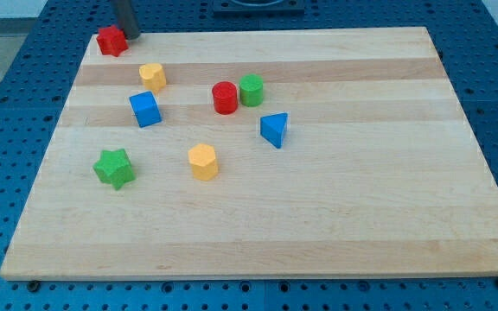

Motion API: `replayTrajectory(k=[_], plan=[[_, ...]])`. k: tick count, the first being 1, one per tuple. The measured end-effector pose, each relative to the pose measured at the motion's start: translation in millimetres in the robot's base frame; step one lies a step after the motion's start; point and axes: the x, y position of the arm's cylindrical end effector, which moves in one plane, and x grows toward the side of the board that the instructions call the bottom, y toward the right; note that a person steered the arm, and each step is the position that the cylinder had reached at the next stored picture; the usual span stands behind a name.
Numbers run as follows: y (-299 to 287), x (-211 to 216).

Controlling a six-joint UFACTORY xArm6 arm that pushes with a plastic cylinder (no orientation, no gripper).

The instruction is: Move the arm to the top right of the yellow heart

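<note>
The yellow heart [152, 76] lies on the wooden board [361, 199] in the upper left part of the view. My tip [133, 36] is at the board's top-left edge, above and a little left of the yellow heart, right beside a red block [111, 40] in the corner. The rod comes down from the view's top.
A blue cube [145, 109] sits just below the yellow heart. A red cylinder [225, 98] and a green cylinder [251, 90] touch near the middle. A blue triangle [274, 130], a yellow hexagon [203, 161] and a green star [114, 168] lie lower down.
</note>
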Motion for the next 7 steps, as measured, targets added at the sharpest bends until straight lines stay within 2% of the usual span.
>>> replayTrajectory(k=[1,5,7], plan=[[63.6,14.8],[64.8,43.5],[63.6,44.0]])
